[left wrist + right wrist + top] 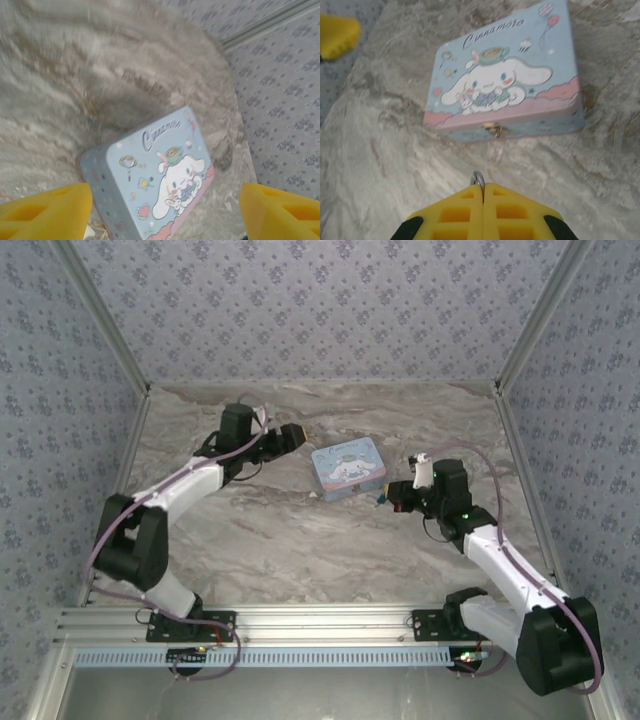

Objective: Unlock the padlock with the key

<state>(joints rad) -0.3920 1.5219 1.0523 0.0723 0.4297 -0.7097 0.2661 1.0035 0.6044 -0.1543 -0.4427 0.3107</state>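
- Our left tool [300, 436] stands open. In the left wrist view its two yellow fingers [47, 210] sit far apart at the bottom corners, with nothing held between them.
- It hangs over the far-left end of the tin [348, 468]. From the left wrist camera we look down between the fingers at the tin's lid and one rounded corner.
- One yellow fingertip of the left tool also shows at the upper left of the right wrist view, beyond the tin.
- Our right tool [483, 187] is closed, its yellow pads pressed flat against each other.
- A thin metal loop pokes out from between the tips. As far as we can tell, it is the shackle of the padlock [478, 178].
- From above, a small bluish speck sits at those same tips. We therefore place the padlock pinched in the right tool, to the right of the tin and apart from it.
- The padlock's body is hidden by the pads, so we cannot tell whether it is locked.
- The tin lies flat on the marbled bench [300, 550], lid up and between the two tools. It is pale blue with a pink scalloped band, a white cartoon figure and cursive lettering.
- The tin's small metal clasp [492, 129] is on the side wall facing the right tool, with bare bench between the clasp and the pads.
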